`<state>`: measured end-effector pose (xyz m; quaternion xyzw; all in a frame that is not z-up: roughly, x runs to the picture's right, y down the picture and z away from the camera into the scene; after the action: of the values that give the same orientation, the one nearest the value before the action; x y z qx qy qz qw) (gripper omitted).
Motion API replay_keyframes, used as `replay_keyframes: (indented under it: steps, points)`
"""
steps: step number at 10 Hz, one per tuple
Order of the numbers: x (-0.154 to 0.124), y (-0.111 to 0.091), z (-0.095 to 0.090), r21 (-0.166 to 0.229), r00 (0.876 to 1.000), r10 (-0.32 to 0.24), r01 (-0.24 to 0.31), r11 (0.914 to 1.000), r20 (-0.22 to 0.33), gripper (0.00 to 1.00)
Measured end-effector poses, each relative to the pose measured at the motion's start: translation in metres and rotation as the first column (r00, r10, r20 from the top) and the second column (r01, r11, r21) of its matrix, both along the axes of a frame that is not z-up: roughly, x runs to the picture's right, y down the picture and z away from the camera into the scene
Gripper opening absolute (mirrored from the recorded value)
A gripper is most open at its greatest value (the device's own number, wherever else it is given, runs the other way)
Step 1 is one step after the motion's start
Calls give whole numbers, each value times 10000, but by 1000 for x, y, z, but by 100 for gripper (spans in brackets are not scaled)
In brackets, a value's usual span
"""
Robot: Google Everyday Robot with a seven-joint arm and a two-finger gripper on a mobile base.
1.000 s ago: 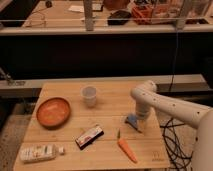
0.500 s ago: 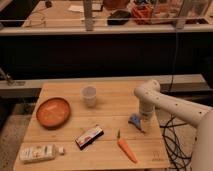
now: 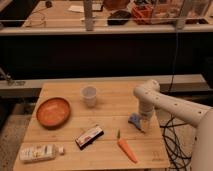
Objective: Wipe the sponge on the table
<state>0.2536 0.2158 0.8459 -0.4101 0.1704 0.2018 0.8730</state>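
The light blue sponge (image 3: 133, 119) rests on the pale slatted table (image 3: 110, 117) near its right edge. My gripper (image 3: 142, 123) points straight down onto the sponge's right side and is shut on it, pressing it to the tabletop. Most of the sponge sticks out to the left of the gripper. The white arm (image 3: 170, 106) reaches in from the right.
An orange carrot (image 3: 126, 148) lies just in front of the sponge. On the same top stand a clear cup (image 3: 89, 95), an orange bowl (image 3: 53, 111), a dark snack bar (image 3: 90, 136) and a white tube (image 3: 40, 152). A long workbench (image 3: 100, 25) runs behind. Cables (image 3: 172, 137) hang at the right.
The gripper and sponge have shifted slightly to the right and a little back along the table's right side. Nothing else has moved.
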Motion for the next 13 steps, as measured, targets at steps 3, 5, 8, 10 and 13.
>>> replay_keyframes:
  steps: [3, 5, 8, 10, 13]
  points:
    - [-5, 1, -1, -45, 10000, -85, 86, 10000, 41, 0]
    - [-25, 1, -3, -131, 9995, -293, 295, 9995, 106, 0]
    - [-21, -3, -1, -208, 9998, -189, 189, 9996, -25, 0]
    - [0, 1, -5, -258, 9998, -155, 153, 9995, -98, 0]
    - [12, 4, -7, -319, 9997, -167, 161, 9994, -185, 0]
